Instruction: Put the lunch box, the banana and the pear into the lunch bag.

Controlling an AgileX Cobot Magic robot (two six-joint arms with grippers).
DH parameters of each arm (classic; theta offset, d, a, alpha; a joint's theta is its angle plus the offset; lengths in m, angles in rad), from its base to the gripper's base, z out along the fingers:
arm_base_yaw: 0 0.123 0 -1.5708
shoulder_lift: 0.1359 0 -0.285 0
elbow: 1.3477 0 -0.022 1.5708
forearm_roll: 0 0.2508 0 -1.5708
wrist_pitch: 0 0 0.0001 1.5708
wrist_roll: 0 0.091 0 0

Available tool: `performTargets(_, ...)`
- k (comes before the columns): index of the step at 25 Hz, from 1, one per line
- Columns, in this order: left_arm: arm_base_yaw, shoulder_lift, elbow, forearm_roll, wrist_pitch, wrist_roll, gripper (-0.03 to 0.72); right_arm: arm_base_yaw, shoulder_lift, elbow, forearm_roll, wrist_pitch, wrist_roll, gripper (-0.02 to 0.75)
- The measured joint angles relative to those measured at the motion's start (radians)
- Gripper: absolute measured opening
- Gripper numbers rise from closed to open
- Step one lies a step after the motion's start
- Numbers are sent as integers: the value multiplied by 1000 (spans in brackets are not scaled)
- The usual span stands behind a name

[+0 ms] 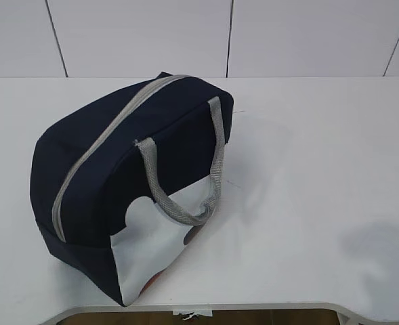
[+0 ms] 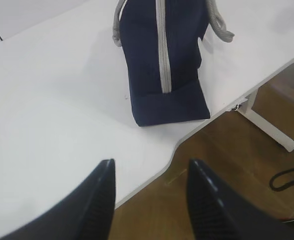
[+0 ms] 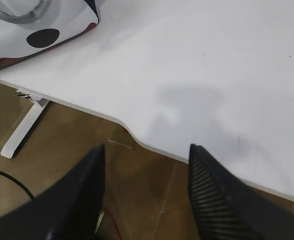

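The navy-blue lunch bag stands upright at the left of the white table, its grey zipper closed, grey handles and white side panel facing front. It also shows in the left wrist view and its white spotted panel in the right wrist view. The lunch box, banana and pear are out of view. My left gripper is open and empty over the table's front edge. My right gripper is open and empty over the front edge. Neither gripper shows in the exterior view.
The table's curved front edge runs below both grippers, with wooden floor beneath. A white table leg and a black cable are on the floor. White wall panels stand behind the table.
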Motion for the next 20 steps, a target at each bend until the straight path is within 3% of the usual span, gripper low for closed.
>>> performTargets(10,0,-80,219,-4,-116,-16,341,0,-186,111,0,11,18,419)
performTargets(20,0,-80,229,4,-146,-56,340,0,-186,157,-6,-83,34,419)
